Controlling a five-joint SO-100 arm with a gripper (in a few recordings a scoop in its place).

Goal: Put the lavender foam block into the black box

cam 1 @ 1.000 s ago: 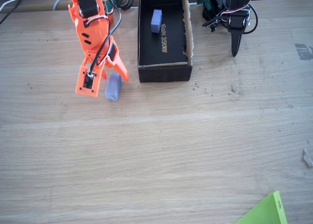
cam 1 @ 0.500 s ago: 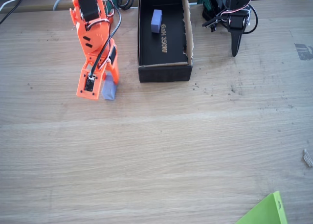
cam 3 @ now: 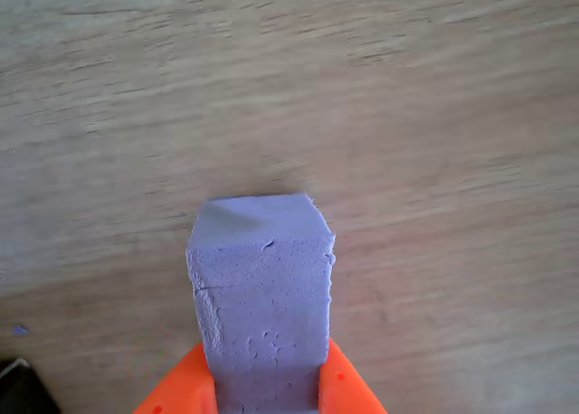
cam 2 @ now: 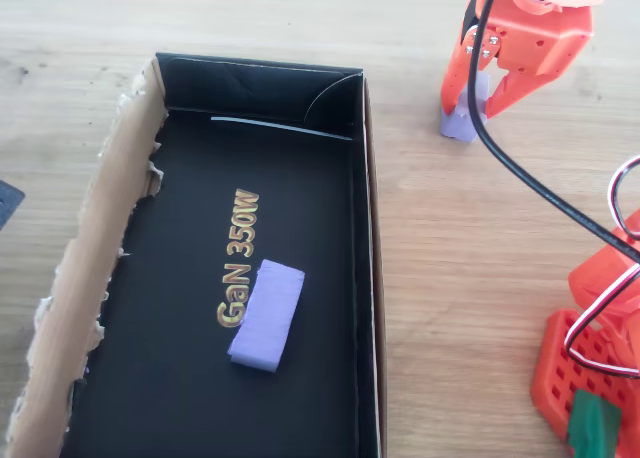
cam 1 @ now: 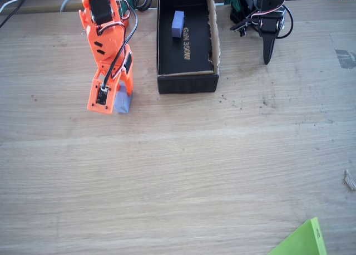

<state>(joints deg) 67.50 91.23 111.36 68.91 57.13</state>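
The orange jaws (cam 1: 118, 97) are down low on the worktop (cam 1: 183, 171), pinching the lavender foam block (cam 1: 123, 102). In the wrist view, 1 orange finger (cam 3: 181, 396) sits on each side of the block (cam 3: 262, 296), tight against it, with the block poking out in front. The far end of the block looks like it touches the wood, so I think it has not been lifted yet.

The jaws hold the block by its 2 long sides. That is likely because foam is soft and the flat sides give a good grip. A hard squeeze could squash it a bit.

The black box (cam 1: 187, 81) sits just beside the jaws, to their right in the fixed view. It is open on top, so the block can go in from above. A twin lavender block (cam 2: 266, 314) already lies flat on the box floor, next to the gold letters, well apart from the jaws.

The box walls stand up, so the next move probably calls for a lift first, then a short trip sideways over the near wall (cam 2: 368, 278).
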